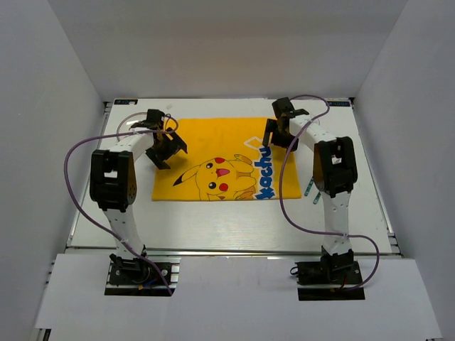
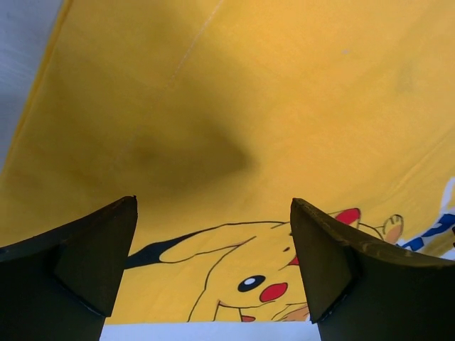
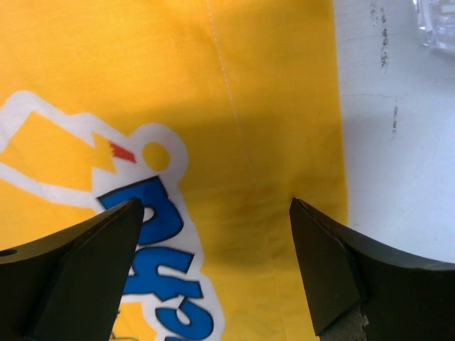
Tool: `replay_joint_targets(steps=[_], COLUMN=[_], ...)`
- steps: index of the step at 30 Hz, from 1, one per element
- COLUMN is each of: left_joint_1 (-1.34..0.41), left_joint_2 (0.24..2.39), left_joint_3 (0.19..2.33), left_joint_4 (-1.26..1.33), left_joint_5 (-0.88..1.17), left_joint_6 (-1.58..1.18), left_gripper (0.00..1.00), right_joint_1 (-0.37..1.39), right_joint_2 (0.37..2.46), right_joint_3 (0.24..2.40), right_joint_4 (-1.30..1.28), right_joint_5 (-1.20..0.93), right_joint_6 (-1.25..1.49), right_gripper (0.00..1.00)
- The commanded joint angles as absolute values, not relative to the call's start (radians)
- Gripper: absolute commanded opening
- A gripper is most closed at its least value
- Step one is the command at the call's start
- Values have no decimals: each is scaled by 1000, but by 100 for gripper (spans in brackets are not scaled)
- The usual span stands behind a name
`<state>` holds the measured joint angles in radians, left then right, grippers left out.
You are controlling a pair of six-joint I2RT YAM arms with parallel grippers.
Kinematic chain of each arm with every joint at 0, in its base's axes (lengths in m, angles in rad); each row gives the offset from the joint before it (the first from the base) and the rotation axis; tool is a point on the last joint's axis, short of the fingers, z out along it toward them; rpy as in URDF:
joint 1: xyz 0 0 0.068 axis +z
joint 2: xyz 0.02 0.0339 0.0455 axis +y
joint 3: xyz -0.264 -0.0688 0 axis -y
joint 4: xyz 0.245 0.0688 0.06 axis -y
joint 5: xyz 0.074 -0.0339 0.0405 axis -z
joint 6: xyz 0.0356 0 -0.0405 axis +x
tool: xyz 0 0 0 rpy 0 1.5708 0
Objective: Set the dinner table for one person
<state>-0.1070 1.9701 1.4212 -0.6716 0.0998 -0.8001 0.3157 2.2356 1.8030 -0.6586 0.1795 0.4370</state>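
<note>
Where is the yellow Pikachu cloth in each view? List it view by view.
Top external: cloth at the table's centre.
Left wrist: cloth fills nearly the whole picture.
Right wrist: cloth covers left and middle, table at right.
Shared landmark: the cloth's blue lettering.

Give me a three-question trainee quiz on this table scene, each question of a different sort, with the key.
1. Fill in: the yellow cloth lies spread on the dinner table; its blue lettering runs along its ____ side, by the robot's own sides.
2. True or false: the left gripper and the right gripper each grip a corner of the cloth.
3. Where does the right gripper hang? A. over the cloth near its right edge; B. over bare table by the arm bases; C. beyond the table's far edge.
Key: 1 right; 2 false, both stand open and hold nothing; 3 A.
</note>
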Motion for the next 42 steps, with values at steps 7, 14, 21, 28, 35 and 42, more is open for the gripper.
replay_joint_targets(steps=[7, 14, 21, 28, 35, 42], left_joint_1=[-98, -66, -5, 149, 267, 324], left_joint_2=[1827, 1663, 1502, 1440, 1611, 1709], left_joint_3=[1617, 1625, 1444, 1241, 1143, 1032], left_joint_4=[-788, -813, -724, -499, -296, -37], left_joint_5=[57, -106, -144, -2, 161, 138], left_joint_6=[-746, -718, -735, -778, -945, -1017], left_gripper=[98, 98, 98, 98, 98, 98], right_joint_1=[360, 416, 403, 403, 405, 410], right_joint_2=[1952, 1541, 1116, 914, 821, 788], right_joint_3=[1950, 1613, 1218, 1108, 987, 887], right_joint_4=[-735, -548, -295, -275, -275, -209], right_joint_5=[183, 78, -268, -295, -394, -523], right_joint_6=[391, 388, 474, 476, 485, 523], right_gripper=[89, 89, 89, 89, 89, 89])
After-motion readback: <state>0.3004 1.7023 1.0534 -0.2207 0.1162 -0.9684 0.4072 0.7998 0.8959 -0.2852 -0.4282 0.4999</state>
